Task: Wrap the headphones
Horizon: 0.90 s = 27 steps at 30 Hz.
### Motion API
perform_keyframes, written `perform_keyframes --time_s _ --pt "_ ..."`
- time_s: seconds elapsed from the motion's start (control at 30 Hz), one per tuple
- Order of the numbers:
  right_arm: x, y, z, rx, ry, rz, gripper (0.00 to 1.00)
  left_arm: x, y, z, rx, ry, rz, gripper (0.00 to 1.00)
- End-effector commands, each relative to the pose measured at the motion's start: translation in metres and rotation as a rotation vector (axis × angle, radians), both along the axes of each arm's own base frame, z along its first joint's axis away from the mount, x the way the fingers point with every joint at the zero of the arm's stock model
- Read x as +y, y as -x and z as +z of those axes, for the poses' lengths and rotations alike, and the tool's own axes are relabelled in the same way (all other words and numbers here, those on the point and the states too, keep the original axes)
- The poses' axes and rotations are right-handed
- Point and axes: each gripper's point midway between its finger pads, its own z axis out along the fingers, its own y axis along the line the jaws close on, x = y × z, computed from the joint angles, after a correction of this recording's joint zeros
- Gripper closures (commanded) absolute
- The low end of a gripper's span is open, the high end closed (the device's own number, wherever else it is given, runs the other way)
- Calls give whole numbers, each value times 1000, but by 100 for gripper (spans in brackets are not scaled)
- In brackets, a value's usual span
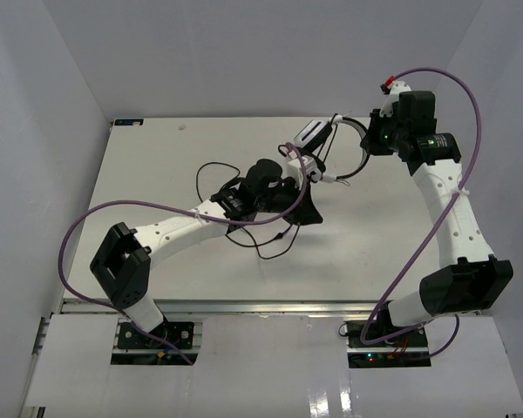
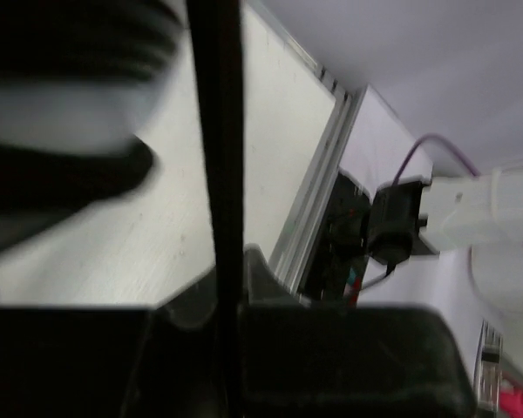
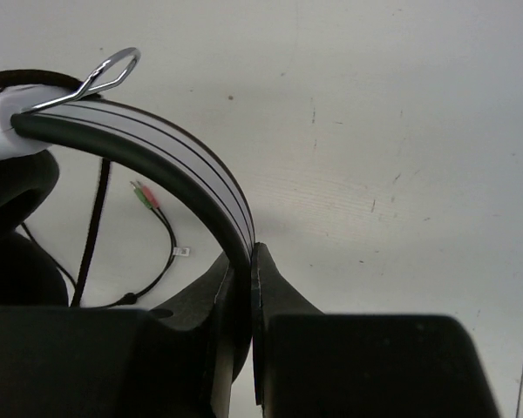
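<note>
The headphones (image 1: 318, 144) hang above the far middle of the table, with a white earcup (image 1: 312, 132) on the left. My right gripper (image 1: 372, 139) is shut on the white black-striped headband (image 3: 170, 161), which is pinched between its fingers in the right wrist view (image 3: 251, 261). The thin black cable (image 1: 270, 250) lies in loose loops on the table, and its green and pink plugs (image 3: 144, 193) rest flat. My left gripper (image 1: 303, 212) is below the earcups. In its wrist view (image 2: 227, 279) it is shut on a taut black strand (image 2: 213, 131) that looks like the cable, beside a blurred earcup (image 2: 61, 113).
White walls enclose the table (image 1: 157, 174) on the left, back and right. Thick purple arm cables (image 1: 78, 226) arc over both sides. The right arm's base (image 2: 392, 218) and the table's metal front rail (image 2: 318, 183) show in the left wrist view.
</note>
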Motion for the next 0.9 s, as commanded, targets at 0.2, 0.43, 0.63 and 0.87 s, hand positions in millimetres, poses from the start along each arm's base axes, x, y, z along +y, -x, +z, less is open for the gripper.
perform_keyframes --time_s 0.2,0.43,0.63,0.87 --pt "6 10 89 -196 -255 13 92 -11 13 -15 -127 20 71 74" --pt "5 21 100 -184 -350 66 92 7 2 -33 -255 48 161 78" --pt "-9 33 123 -221 -402 80 92 25 -1 -80 -318 -21 190 71" --pt "-3 58 132 -231 -441 258 92 61 -16 -113 -406 -66 276 70"
